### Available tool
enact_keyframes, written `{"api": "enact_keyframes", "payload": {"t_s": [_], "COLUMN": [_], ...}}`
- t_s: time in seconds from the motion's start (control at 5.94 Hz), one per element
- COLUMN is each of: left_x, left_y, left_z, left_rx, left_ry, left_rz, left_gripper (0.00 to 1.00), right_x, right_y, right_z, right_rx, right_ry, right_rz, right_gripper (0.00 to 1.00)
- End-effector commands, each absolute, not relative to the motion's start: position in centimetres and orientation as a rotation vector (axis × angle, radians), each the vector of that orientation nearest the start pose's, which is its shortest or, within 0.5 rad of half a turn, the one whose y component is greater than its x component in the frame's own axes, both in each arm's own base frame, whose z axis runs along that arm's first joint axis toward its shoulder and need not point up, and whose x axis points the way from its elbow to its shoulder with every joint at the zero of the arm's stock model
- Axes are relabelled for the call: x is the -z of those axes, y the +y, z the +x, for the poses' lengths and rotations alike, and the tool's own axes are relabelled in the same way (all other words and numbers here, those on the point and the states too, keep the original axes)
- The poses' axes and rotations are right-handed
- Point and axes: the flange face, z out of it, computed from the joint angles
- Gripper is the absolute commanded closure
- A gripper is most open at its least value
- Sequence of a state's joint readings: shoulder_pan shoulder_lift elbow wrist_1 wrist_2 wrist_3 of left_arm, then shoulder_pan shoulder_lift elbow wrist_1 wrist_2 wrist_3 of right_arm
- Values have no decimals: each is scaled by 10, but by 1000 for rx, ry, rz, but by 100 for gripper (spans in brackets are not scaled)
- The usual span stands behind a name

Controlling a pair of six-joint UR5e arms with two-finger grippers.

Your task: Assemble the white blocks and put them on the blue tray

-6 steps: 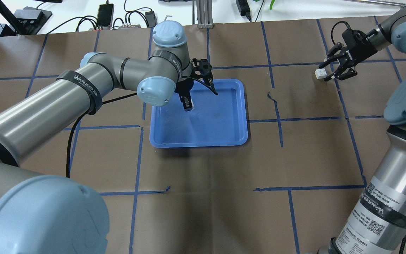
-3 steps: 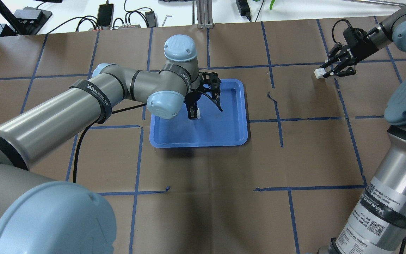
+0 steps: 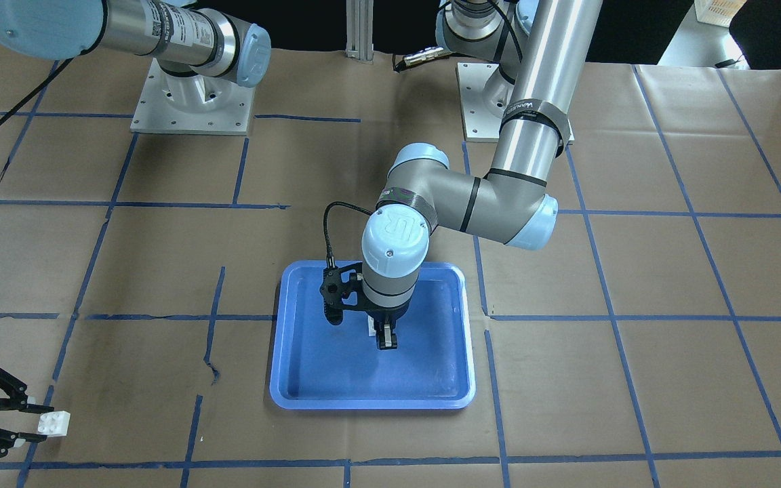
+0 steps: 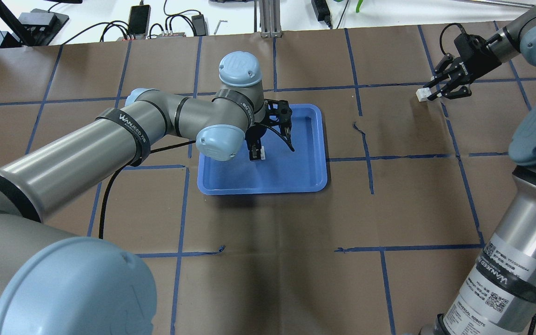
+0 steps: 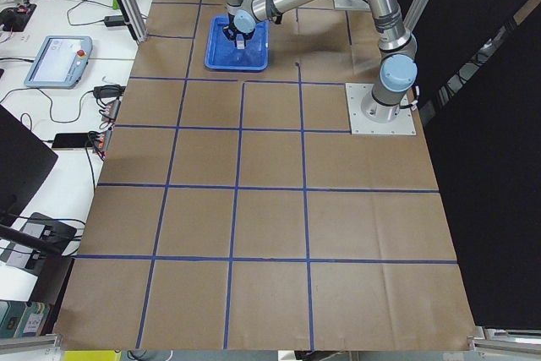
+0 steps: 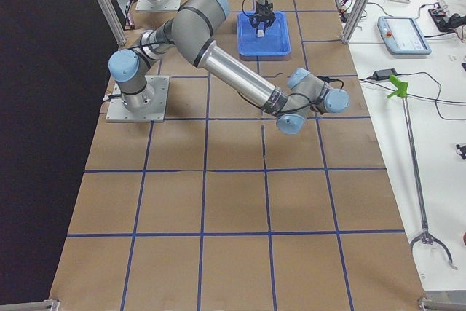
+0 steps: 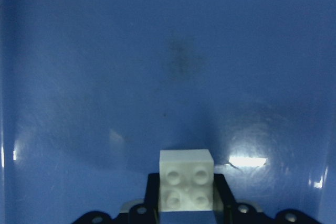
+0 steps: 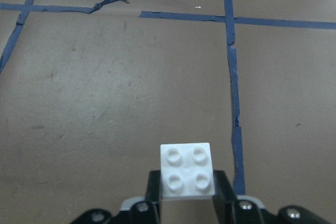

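White block [image 8: 187,177] between jaws

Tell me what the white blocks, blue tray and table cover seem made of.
The white blocks look like hard moulded plastic: smooth, crisp round studs. The blue tray is probably plastic too: glossy, with glare patches. The table cover looks like matte brown paper, creased in places.

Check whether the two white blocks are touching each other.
Apart. The overhead view shows one white block in the left gripper at the blue tray, the other white block in the right gripper, far off to the side.
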State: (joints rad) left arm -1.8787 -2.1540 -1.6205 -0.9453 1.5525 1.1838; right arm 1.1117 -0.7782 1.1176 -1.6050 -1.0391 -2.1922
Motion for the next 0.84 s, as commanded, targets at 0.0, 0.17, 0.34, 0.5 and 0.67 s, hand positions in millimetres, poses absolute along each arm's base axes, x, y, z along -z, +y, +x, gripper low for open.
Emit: {"api": "enact_keyframes", "payload": {"t_s": [0.0, 0.17, 0.34, 0.5, 0.67], "left_x": [-207, -238, -289, -341, -378], "left_y": [-577, -579, -573, -570, -564], "left_z": [-324, -324, -310, -293, -281], "left_rx": [47, 68, 26, 25, 79], "left_ry": [2322, 2320, 2352, 2428, 2566], "left_rz": [2135, 2130, 2116, 2100, 2004], "left_gripper": [4, 4, 4, 4, 4], "right_x": [-260, -278, -297, -311, -309], "right_y": [-728, -704, -670, -643, -629], "right_z": [-145, -132, -109, -69, -31], "right_rx": [576, 560, 543, 567, 572], "right_ry": [1819, 1851, 1873, 1898, 1939], "right_rz": [-1906, -1859, -1815, -1749, -1722], "right_gripper": [68, 68, 68, 68, 68]}}
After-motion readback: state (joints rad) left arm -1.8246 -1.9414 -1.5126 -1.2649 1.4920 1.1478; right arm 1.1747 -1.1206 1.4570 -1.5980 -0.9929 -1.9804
